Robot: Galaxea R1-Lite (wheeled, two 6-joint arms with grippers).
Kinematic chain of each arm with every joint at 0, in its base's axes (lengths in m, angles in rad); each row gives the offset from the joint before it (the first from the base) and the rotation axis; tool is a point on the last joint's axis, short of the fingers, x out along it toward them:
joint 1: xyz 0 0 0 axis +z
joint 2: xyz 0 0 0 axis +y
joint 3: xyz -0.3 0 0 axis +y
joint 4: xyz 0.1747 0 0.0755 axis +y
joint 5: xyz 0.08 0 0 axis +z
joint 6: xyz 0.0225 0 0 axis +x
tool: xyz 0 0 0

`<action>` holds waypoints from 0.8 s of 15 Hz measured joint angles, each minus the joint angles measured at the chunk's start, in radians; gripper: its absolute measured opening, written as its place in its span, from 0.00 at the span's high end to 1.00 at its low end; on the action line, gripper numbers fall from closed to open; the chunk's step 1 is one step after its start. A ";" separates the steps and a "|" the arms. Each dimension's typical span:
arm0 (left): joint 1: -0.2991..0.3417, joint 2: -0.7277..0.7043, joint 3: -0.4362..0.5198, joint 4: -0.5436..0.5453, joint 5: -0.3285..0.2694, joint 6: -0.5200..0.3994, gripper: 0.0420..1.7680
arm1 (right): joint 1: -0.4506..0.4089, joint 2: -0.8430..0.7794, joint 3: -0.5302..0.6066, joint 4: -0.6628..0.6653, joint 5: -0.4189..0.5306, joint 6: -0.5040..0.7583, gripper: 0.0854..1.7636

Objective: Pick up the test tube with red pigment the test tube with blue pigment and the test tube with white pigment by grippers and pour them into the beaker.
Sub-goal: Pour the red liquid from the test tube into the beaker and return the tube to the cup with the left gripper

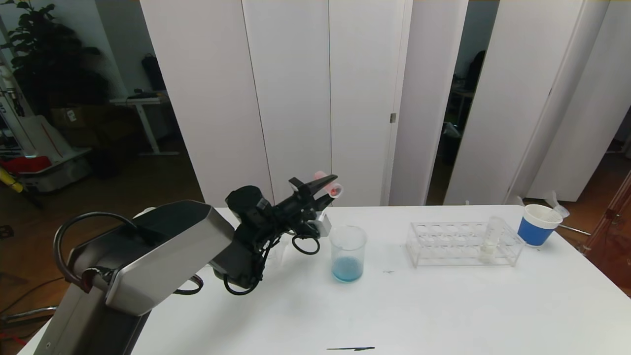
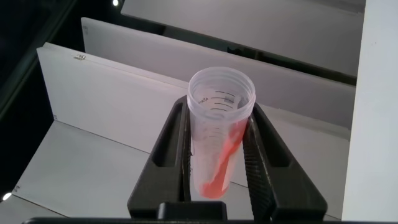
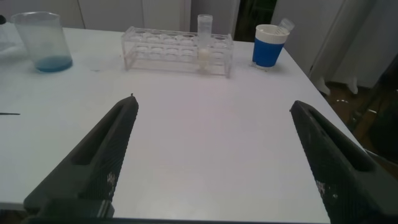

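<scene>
the left tool [image 1: 329, 189] is reaching up beside the beaker [image 1: 348, 253], clamping the red-pigment test tube [image 2: 219, 137]; the right tool [image 3: 211, 155] is gaping wide over the table [image 1: 443, 305]; blue liquid is pooling in the beaker.

Table [image 1: 443, 305]: beaker [image 1: 348, 253], rack [image 1: 463, 243], cup [image 1: 538, 225]

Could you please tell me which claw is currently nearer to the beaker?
Left. The left claw is raised just beside the beaker, above its rim, gripping the test tube with red pigment. The right claw is open and well away, in front of the rack.
</scene>
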 joint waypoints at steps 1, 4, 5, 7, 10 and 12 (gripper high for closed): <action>0.001 0.002 -0.004 0.000 -0.001 0.000 0.69 | 0.000 0.000 0.000 0.000 0.000 0.000 0.01; 0.002 0.005 -0.009 0.000 -0.032 0.010 0.69 | 0.000 0.000 0.000 0.000 0.000 0.000 0.01; 0.003 0.004 -0.009 0.000 -0.034 0.011 0.69 | 0.000 0.000 0.000 0.000 0.000 0.000 0.01; 0.004 0.004 -0.008 0.000 -0.036 0.013 0.69 | 0.000 0.000 0.000 0.000 0.000 0.000 0.01; 0.003 0.004 -0.018 0.000 -0.036 0.023 0.69 | 0.000 0.000 0.000 0.000 0.000 0.000 0.01; 0.004 0.005 -0.021 0.000 -0.037 0.024 0.69 | 0.000 0.000 0.000 0.000 0.000 0.000 0.01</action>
